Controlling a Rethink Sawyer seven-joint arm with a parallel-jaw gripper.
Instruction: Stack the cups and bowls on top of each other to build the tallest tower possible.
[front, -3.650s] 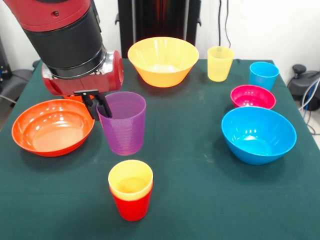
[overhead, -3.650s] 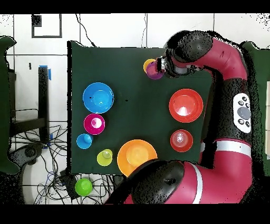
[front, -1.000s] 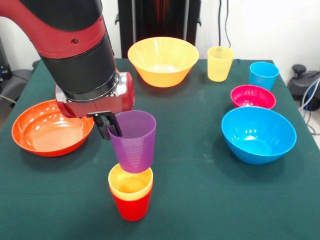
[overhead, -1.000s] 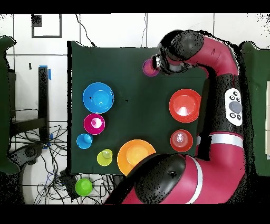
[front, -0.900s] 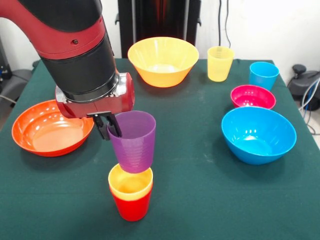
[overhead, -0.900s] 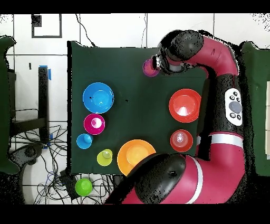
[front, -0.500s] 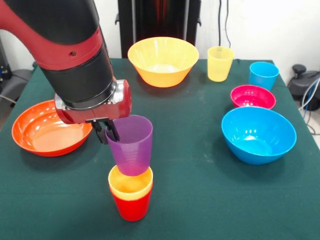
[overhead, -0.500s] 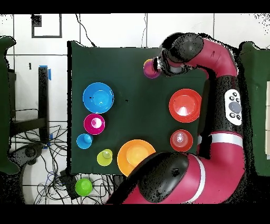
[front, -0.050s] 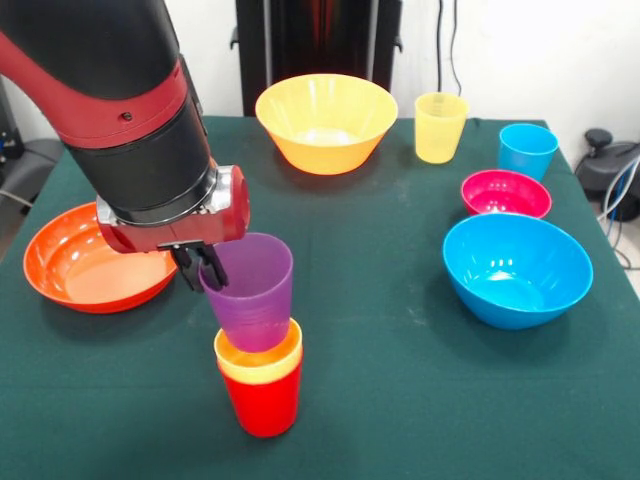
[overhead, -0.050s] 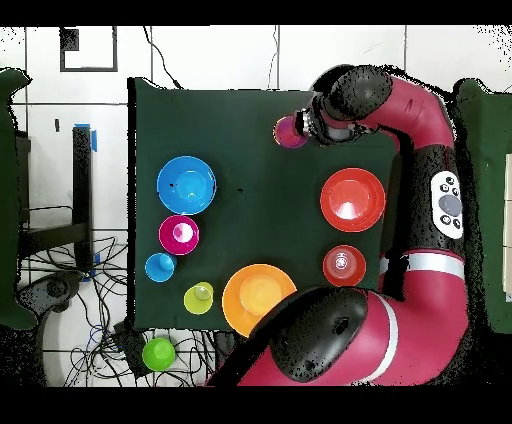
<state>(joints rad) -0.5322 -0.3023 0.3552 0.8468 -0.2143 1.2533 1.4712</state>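
Taking the stack of cups (front, -0.050s: 259, 385) near the front of the table as the landmark: to its left and further back lies the wide orange bowl (front, -0.050s: 95, 258), mouth up and free, likely waiting for the wider upper part of the tower. Just above and left of the stack, the gripper (front, -0.050s: 198, 266) is clamped on the rim of the purple cup (front, -0.050s: 249, 290), one finger inside the wall and one outside, which keeps the cup's bottom clear to enter the cup below. The purple cup sits partly down in the yellow-orange cup (front, -0.050s: 258, 356), itself nested in the red cup (front, -0.050s: 261, 401), and looks slightly tilted, so it seems not yet fully seated. Behind the stack stands the big yellow-orange bowl (front, -0.050s: 326, 122). Back right are the pale yellow cup (front, -0.050s: 440, 127) and blue cup (front, -0.050s: 527, 151); right of the stack, the pink bowl (front, -0.050s: 505, 193) and blue bowl (front, -0.050s: 517, 268), all well apart from it
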